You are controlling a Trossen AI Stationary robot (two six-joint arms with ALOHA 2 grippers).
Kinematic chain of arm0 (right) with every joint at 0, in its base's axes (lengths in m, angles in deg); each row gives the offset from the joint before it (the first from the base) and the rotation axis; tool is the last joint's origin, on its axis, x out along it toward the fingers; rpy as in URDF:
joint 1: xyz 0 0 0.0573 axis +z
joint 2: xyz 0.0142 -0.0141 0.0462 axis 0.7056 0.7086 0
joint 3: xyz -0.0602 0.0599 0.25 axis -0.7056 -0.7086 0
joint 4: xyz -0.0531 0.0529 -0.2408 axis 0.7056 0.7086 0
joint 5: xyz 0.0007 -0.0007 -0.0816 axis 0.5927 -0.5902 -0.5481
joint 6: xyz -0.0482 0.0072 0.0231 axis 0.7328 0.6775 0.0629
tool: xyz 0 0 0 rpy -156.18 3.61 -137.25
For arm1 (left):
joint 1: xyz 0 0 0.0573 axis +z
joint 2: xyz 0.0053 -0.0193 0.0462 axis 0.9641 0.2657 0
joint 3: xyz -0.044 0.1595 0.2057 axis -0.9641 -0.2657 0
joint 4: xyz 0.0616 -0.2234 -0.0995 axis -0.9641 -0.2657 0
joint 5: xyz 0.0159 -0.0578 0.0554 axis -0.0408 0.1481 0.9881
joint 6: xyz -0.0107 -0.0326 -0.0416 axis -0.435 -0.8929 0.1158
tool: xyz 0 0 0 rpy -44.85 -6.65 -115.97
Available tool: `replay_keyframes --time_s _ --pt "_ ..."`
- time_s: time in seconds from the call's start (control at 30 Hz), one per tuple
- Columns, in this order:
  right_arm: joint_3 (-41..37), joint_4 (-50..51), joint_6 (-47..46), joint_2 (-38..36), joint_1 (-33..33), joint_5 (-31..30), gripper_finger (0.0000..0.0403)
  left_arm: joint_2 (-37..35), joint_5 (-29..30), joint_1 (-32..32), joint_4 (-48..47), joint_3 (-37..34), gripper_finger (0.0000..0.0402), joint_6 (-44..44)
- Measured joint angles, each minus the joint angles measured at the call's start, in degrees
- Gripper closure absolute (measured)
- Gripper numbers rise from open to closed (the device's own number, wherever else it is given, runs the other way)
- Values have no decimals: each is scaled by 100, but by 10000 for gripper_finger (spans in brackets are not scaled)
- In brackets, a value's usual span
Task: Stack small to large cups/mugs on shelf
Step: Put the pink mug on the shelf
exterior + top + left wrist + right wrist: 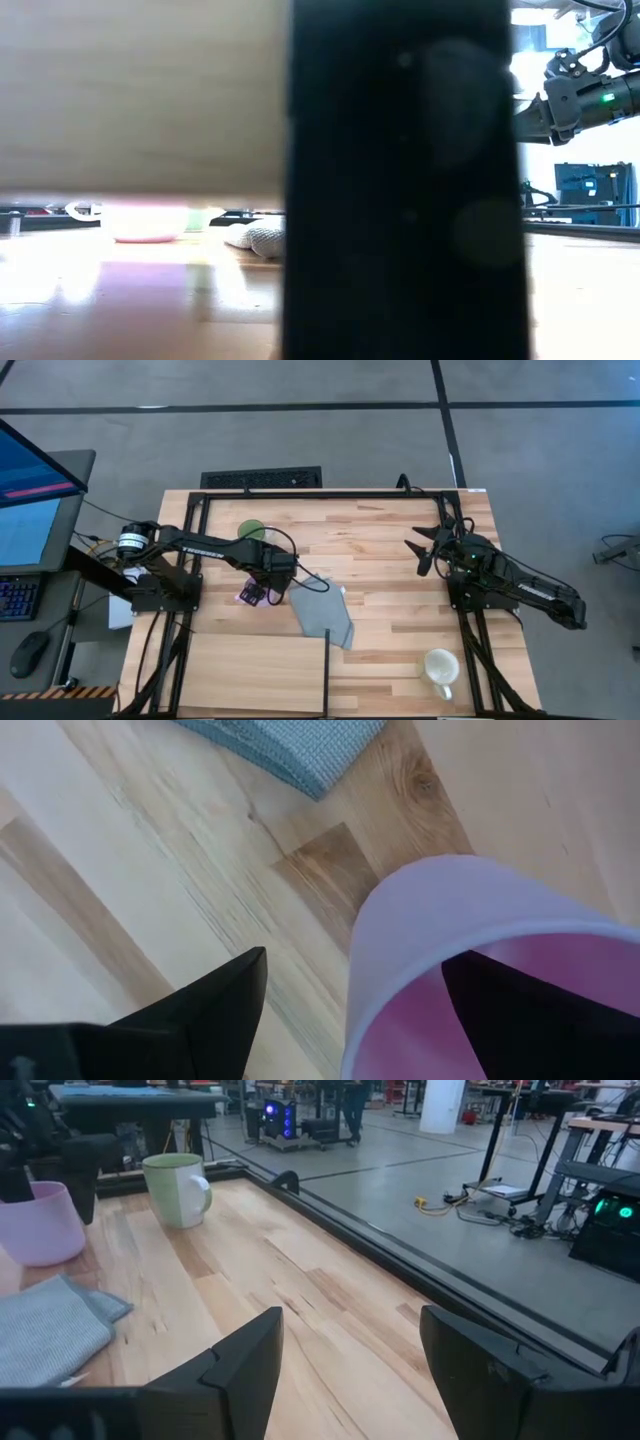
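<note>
The left gripper (400,1010) stands open astride the rim of the light purple mug (470,920), one dark finger (215,1000) outside the wall and the other down inside the bowl, not closed on it. From above, that mug (250,594) sits left of the table's middle, with the left gripper (268,592) over it and the grey folded cloth (325,613) just beside it toward the centre. The green mug (252,530) stands upright near the far edge of the table (390,560), close behind the left arm. The right gripper (425,552) hangs open above the right side of the table, well apart from all three mugs, holding nothing; its wrist view shows both fingers (240,1365) spread over bare planks. The cream-white mug (439,669) stands upright near the near right corner. The pale shelf (230,675) lies along the near edge at the left, nothing on it.
</note>
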Motion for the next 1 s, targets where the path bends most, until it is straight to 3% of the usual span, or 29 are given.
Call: replay_keyframes --time_s 1.0 --pt "0 -15 0 0 0 -2 143 0 -10 0 127 0 110 -258"
